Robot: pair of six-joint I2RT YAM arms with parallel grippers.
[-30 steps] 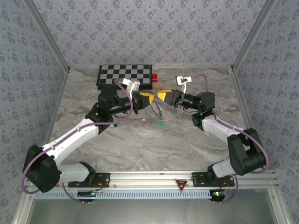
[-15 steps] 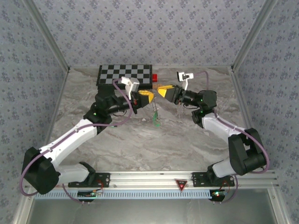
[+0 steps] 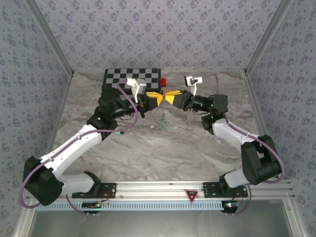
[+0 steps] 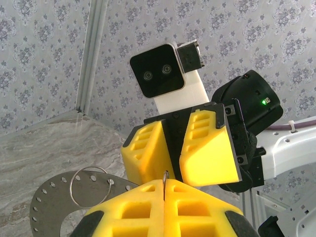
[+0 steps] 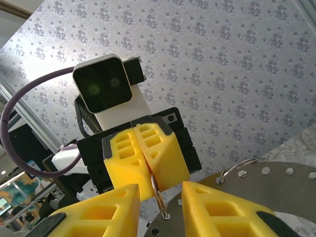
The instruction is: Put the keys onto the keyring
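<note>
Top external: the left gripper (image 3: 159, 98), pinching a wire loop (image 4: 165, 174), has met the half-spread right gripper (image 3: 170, 98) tip to tip, so threading may begin.

Both arms reach inward, tip to tip. Left gripper (image 3: 157, 98) pinched fully closed. Right gripper (image 3: 171, 98) directly facing it, fingers partly apart, tips just beside the left's.

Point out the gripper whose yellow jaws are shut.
The left gripper: its jaws meet, pinching a thin metal ring; the right gripper's jaws stand apart.
</note>
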